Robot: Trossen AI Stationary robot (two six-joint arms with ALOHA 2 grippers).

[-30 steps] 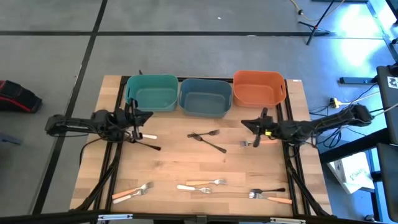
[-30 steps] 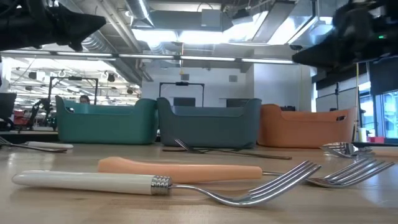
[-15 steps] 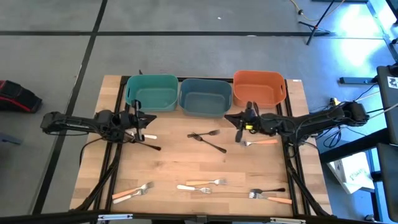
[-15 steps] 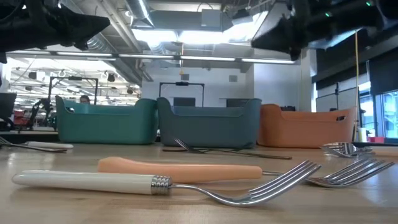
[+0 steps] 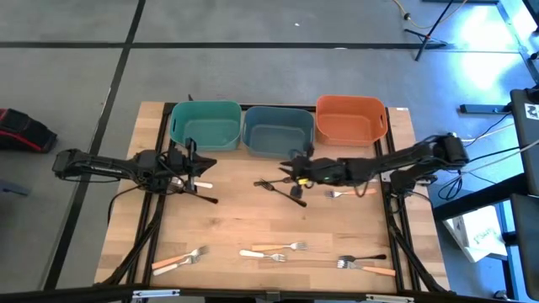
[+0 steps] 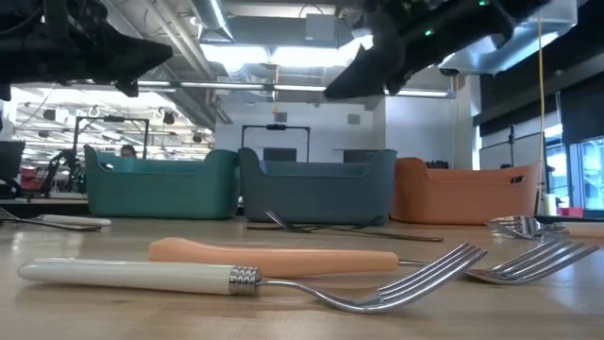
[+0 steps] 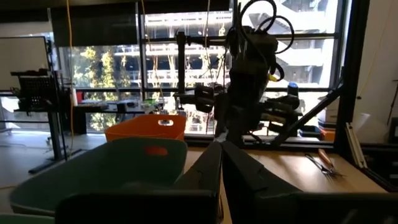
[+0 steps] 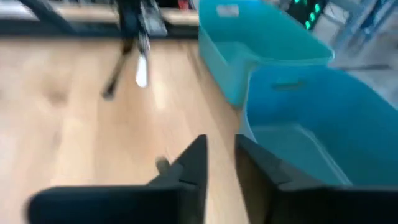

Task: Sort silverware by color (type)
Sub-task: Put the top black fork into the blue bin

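Note:
Several forks lie flat on the wooden table (image 5: 227, 219). Two black forks (image 5: 278, 187) cross at the centre. My right gripper (image 5: 286, 165) hovers well above them by the blue bin (image 5: 278, 130), open, a narrow gap (image 8: 221, 155) between its fingers, nothing in it. An orange-handled fork (image 5: 349, 193) lies under the right arm. My left gripper (image 5: 207, 163) stays shut (image 7: 221, 158) and empty at the left, over a white-handled fork (image 5: 200, 184) and a black one (image 5: 198, 196).
A teal bin (image 5: 206, 124) and an orange bin (image 5: 351, 118) flank the blue one along the far edge. More forks lie near the front edge: orange (image 5: 177, 261), white and cream (image 5: 269, 250), black and orange (image 5: 364, 263). Bare wood lies between the centre and these.
My right gripper has swung from the table's right side, beside the orange-handled fork, toward the left, and now hangs over the crossed black forks at the centre. No fork has moved.

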